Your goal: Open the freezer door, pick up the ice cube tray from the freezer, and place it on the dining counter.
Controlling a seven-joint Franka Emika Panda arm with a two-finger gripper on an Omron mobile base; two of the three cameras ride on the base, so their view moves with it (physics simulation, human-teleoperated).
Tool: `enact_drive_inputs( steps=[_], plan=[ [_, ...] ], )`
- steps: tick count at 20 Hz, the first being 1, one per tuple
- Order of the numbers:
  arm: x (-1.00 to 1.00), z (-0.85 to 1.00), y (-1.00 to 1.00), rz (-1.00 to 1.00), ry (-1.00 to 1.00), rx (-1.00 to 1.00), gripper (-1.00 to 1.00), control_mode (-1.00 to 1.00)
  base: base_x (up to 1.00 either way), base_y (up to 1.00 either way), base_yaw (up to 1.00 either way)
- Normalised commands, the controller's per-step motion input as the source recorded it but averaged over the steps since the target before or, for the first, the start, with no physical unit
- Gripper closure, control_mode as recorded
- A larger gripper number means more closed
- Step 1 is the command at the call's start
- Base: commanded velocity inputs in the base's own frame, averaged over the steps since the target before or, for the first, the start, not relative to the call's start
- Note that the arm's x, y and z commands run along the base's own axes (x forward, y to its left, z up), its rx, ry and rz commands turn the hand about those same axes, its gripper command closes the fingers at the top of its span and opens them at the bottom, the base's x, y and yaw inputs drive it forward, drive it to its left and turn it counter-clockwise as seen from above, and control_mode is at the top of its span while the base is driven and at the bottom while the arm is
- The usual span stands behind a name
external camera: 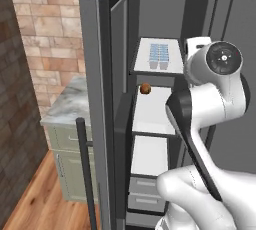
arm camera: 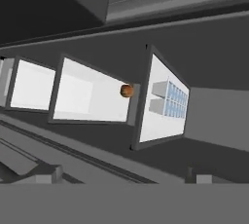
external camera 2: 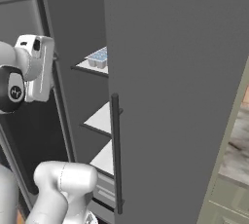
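Freezer door (external camera: pixel 102 109): stood swung open.
Ice cube tray (external camera: pixel 159 56): lay flat on the top white shelf (external camera: pixel 172 49), inside the freezer (external camera: pixel 165 14).
Handling: probably light, rigid, slippery plastic; best pinched across a long rim.
Jaws: spread wide, holding nothing.

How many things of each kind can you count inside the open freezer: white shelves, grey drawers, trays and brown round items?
White shelves: 3
Grey drawers: 2
Ice cube tray: 1
Brown round item: 1
Total: 7
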Motion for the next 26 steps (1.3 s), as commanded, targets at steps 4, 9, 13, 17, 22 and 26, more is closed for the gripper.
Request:
enact_drive_inputs(
  steps=[4,9,13,17,22,26],
  plan=[
    [0.54,0.01,0.00,0.00,0.00,-0.11,-1.00,-1.00,0.00,0.00,0.00],
    [0.52,0.00,-0.01,0.00,0.00,-0.07,-1.00,-1.00,0.00,0.00,0.00],
    [0.39,0.00,-0.01,0.00,0.00,-0.02,-1.00,-1.00,0.00,0.00,0.00],
    [0.38,-0.02,-0.05,-0.01,0.00,0.00,-1.00,-1.00,0.00,0.00,0.00],
    [0.37,-0.02,-0.08,-0.05,-0.04,0.03,-1.00,-1.00,0.00,0.00,0.00],
    [0.34,-0.04,-0.12,-0.09,-0.07,0.06,-1.00,-1.00,0.00,0.00,0.00]
  ],
)
